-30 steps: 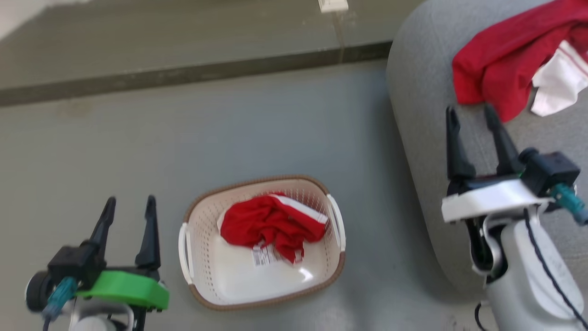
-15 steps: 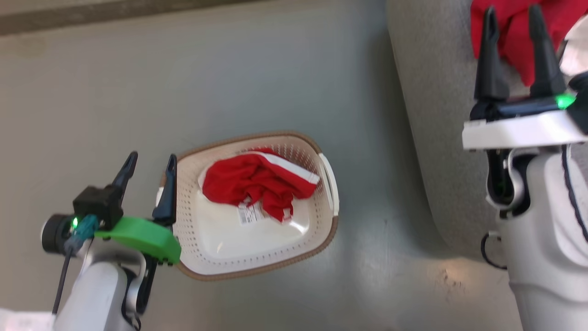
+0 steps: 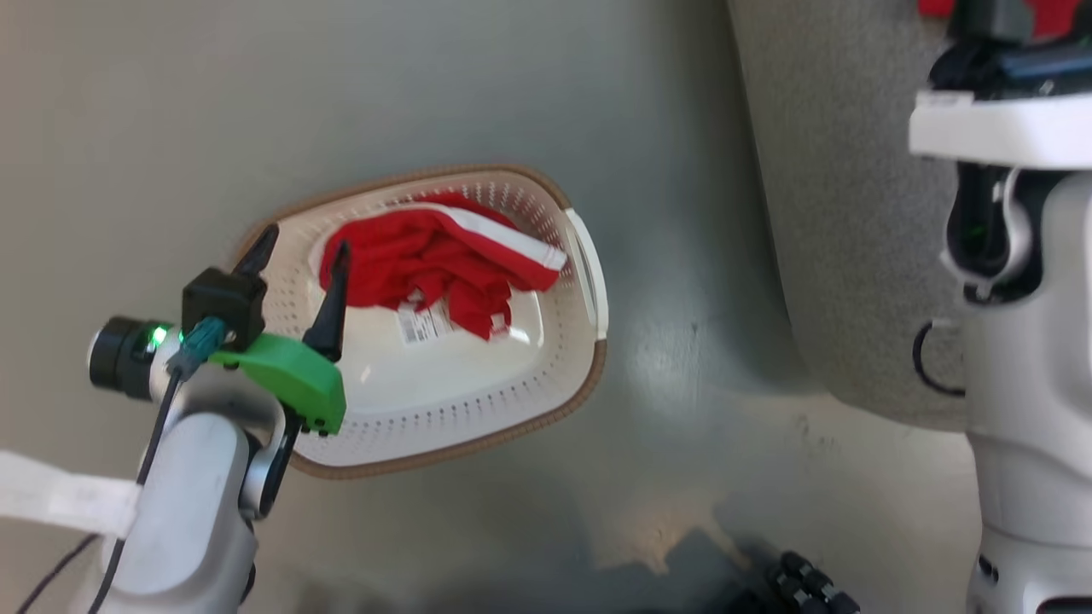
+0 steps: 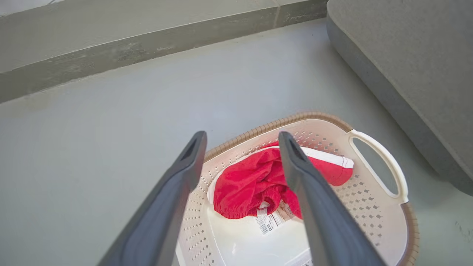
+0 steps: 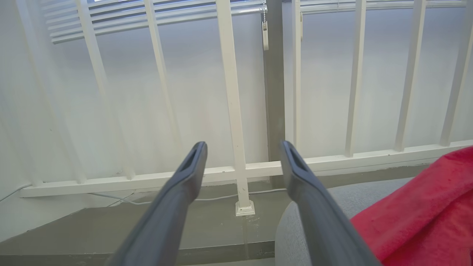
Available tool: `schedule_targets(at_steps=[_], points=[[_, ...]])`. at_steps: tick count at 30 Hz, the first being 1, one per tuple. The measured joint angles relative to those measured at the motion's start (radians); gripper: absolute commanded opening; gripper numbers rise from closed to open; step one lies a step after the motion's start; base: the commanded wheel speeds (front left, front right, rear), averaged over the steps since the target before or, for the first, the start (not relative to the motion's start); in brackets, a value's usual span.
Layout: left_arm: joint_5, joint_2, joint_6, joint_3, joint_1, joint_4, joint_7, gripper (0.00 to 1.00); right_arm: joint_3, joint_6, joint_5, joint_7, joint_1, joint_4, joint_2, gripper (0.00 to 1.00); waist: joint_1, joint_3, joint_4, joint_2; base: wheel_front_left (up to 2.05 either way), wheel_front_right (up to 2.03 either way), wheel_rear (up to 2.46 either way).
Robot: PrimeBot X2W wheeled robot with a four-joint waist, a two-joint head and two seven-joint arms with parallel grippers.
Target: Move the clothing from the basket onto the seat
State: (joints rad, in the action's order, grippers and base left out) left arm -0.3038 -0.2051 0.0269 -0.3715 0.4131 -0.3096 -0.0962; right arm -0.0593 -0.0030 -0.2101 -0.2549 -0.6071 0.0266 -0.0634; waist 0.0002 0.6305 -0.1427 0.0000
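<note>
The cream basket [image 3: 478, 443] with its brown rim stands on the grey floor. Red clothing [image 3: 409, 260] with a white stripe lies bunched in its far half, above a label sticker. My left gripper [image 3: 303, 245] hangs open over the basket's left rim, its right finger near the fabric's left edge. In the left wrist view the open gripper [image 4: 242, 137] frames the clothing [image 4: 251, 181] in the basket [image 4: 369, 214]. The grey seat [image 3: 845, 213] lies to the right. In the right wrist view my right gripper [image 5: 242, 146] is open and empty above the seat [image 5: 354, 195], beside more red clothing [image 5: 425, 207].
A white railing [image 5: 229, 92] and a raised grey kerb [image 4: 147, 44] stand beyond the basket and seat. A white strip [image 3: 60, 499] lies at the lower left, and a dark ribbed part [image 3: 802, 584] at the bottom edge. Bare floor separates basket and seat.
The head camera has tilted downward. My left gripper has moved from beside the basket to over its left rim. The right gripper's fingers have passed out of the head view's top edge.
</note>
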Motion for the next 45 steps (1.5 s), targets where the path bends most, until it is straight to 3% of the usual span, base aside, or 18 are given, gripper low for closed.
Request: schedule_targets(at_steps=[19,45], points=[[0.088,0.007,0.045,-0.085,0.183,-0.184,0.005,1.00,0.021,-0.007,0.010,-0.001,-0.190,0.062,-0.001,1.00,-0.0001,0.259,-0.044,0.0000,0.00,0.00,0.00],[0.238,-0.035,0.058,-0.177,0.390,-0.374,0.043,1.00,-0.004,-0.006,0.006,-0.001,-0.226,0.062,0.002,1.00,-0.0002,0.347,-0.121,0.0000,0.00,0.00,0.00]])
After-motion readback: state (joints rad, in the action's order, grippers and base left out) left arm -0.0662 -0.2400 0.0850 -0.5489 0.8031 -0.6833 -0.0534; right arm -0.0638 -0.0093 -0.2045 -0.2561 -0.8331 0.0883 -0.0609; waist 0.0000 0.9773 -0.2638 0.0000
